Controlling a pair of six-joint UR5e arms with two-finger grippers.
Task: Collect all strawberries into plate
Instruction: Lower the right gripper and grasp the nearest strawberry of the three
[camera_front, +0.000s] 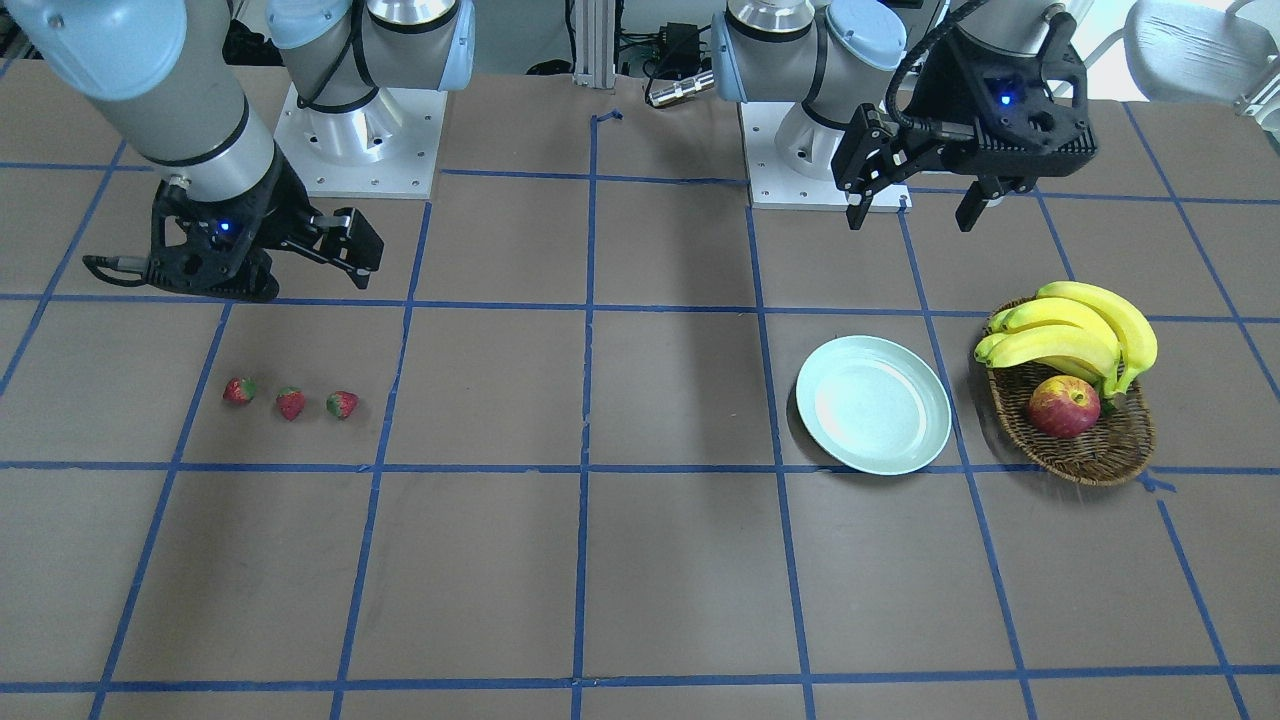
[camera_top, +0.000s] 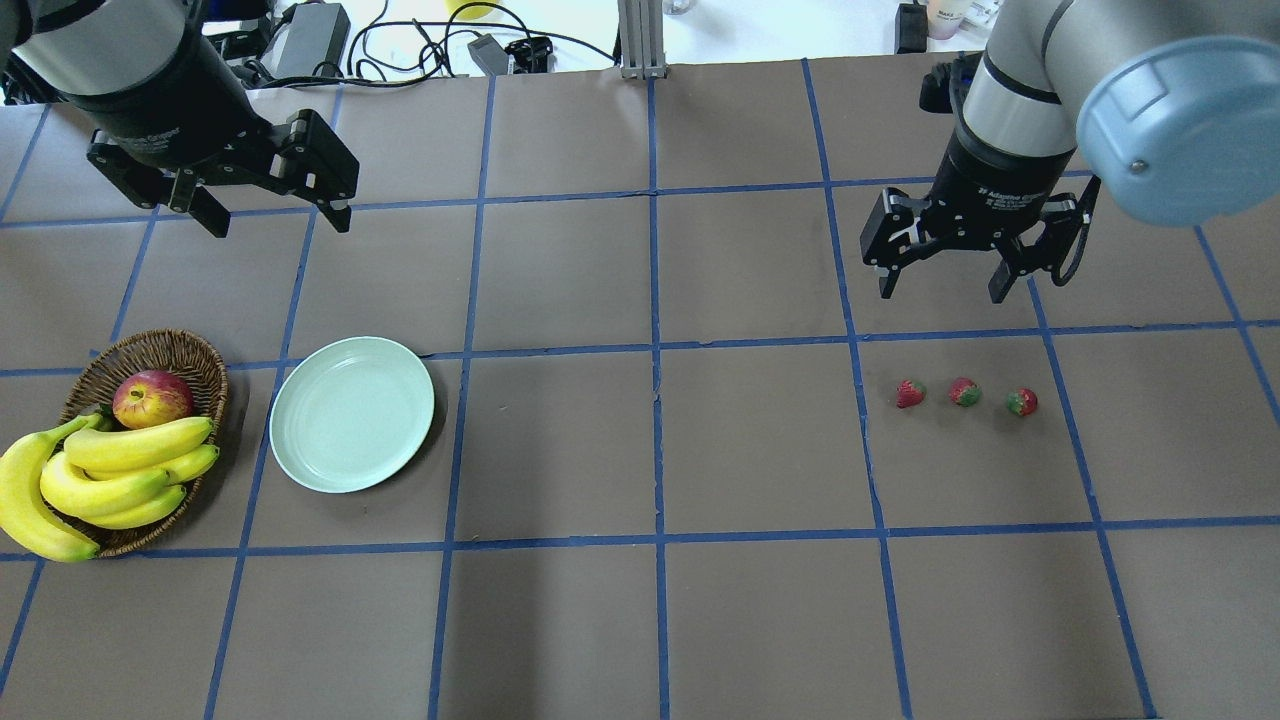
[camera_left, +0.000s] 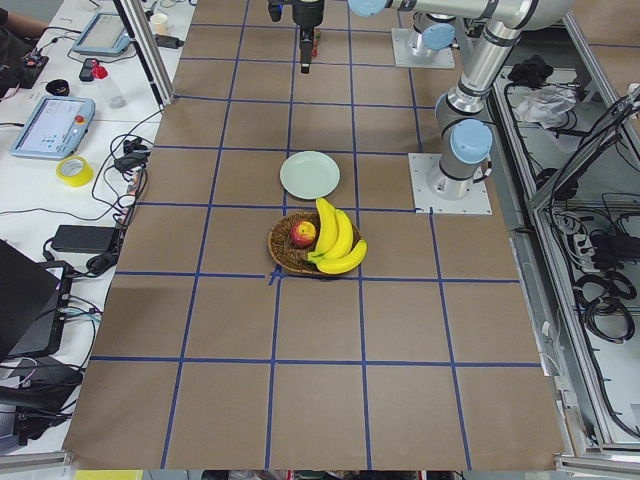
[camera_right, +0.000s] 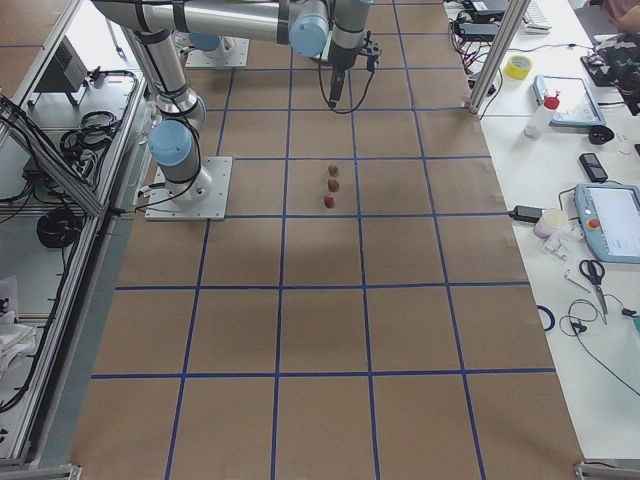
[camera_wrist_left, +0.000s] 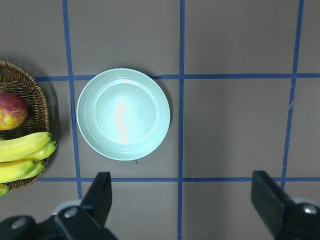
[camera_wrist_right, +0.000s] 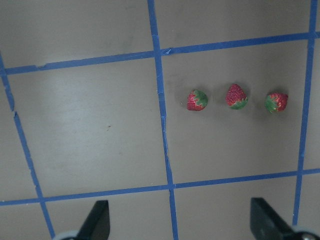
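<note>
A soft sheen is caught on the plate, smooth and glazed-looking. The strawberries are seen dimpled and dull red. The basket is shown as rough woven wicker; the table is covered in matt brown sheet.

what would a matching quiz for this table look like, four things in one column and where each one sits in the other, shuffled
Column 1
1. plate
2. apple
3. strawberries
4. bananas

Column 2
A. in a row on the bare table, near the right gripper
B. down inside the basket
C. empty, beside the basket
D. sticking out over the basket's rim

Pairs: 1-C, 2-B, 3-A, 4-D
</note>
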